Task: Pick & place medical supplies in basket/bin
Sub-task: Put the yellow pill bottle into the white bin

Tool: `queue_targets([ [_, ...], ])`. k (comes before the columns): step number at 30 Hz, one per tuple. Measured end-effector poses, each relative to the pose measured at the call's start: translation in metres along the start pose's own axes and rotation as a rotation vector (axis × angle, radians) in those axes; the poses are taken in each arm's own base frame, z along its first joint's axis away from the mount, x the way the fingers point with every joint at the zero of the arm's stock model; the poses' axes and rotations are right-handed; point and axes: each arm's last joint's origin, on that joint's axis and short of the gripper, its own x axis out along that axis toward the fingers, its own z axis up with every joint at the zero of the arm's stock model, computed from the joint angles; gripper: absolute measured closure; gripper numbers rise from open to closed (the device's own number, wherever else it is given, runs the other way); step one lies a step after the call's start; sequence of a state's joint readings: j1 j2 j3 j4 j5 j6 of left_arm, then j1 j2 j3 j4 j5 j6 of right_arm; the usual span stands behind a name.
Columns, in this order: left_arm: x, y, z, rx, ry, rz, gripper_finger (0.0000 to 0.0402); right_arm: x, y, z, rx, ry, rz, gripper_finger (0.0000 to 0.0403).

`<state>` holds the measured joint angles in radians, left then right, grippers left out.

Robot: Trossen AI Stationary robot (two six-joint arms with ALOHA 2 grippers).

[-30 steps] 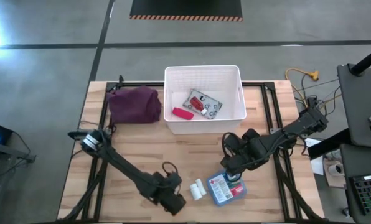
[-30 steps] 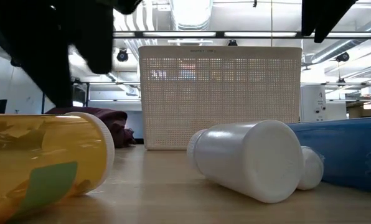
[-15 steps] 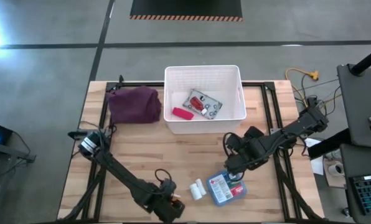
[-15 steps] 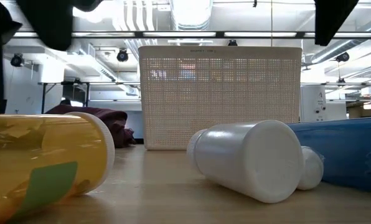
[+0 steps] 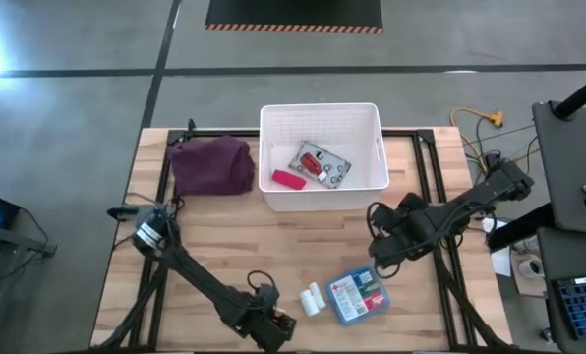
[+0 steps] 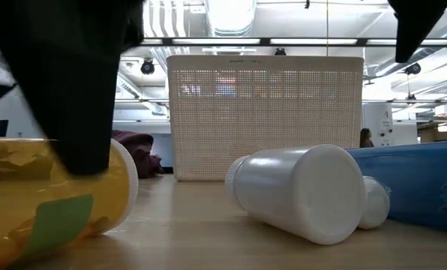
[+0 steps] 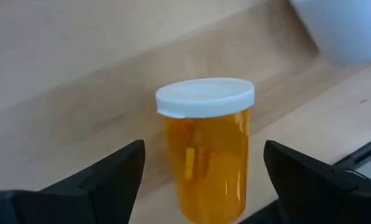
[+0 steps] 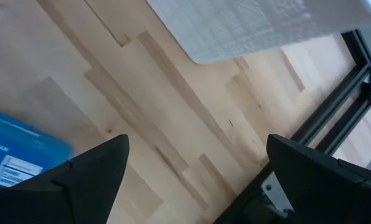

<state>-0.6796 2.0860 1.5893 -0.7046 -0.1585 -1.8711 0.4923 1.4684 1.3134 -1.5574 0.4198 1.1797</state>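
The orange bottle (image 7: 204, 149) with a white cap lies on its side near the table's near edge. My left gripper (image 7: 204, 186) is open and lowered over it, one finger on each side with a gap to the bottle. In the low view it shows as a dark mass in front of the orange bottle (image 6: 51, 202). My right gripper (image 5: 383, 258) is open above the wood, between the blue-and-red flat box (image 5: 357, 295) and the white bin (image 5: 322, 192). Two white bottles (image 5: 314, 300) lie on their sides beside the box. The red packet (image 5: 289, 179) and patterned pouch (image 5: 322, 164) lie in the bin.
The maroon-purple cloth bundle (image 5: 212, 165) lies on the table left of the bin. Black frame rails (image 5: 440, 197) run along the table's left and right sides. Bare wood shows between the bin and the near items. A person stands far off in the room (image 6: 366, 138).
My left gripper came down around the orange bottle at the near edge. My right gripper drew back from above the blue-and-red box toward the table's right and far side. Bottles, box and bin stayed where they were.
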Motion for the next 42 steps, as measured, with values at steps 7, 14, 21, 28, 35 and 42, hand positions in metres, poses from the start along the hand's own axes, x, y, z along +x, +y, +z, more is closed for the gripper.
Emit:
queue_targets([
  [7,0.007,0.004,0.001,0.001,-0.017,0.073,0.0093,-0.001,-0.022,-0.008,0.075,-0.023,0.049,0.0033],
  [14,0.007,0.015,0.005,0.03,-0.046,0.187,0.0151,0.0,-0.041,-0.015,0.135,-0.056,0.074,0.0033],
  [21,0.006,0.026,0.023,0.031,-0.121,0.324,0.0224,0.006,-0.045,-0.019,0.118,-0.073,0.061,0.0033],
  [28,-0.06,0.0,0.043,0.014,-0.419,0.088,0.0254,0.008,-0.045,-0.02,0.111,-0.094,0.047,0.0033],
  [35,-0.189,-0.009,0.103,0.124,-1.023,-0.065,0.025,-0.001,-0.057,-0.022,0.109,-0.12,0.076,0.0033],
  [42,-0.241,-0.002,0.255,0.283,-1.21,0.327,0.0249,-0.006,-0.071,-0.025,0.149,-0.142,0.142,0.0033],
])
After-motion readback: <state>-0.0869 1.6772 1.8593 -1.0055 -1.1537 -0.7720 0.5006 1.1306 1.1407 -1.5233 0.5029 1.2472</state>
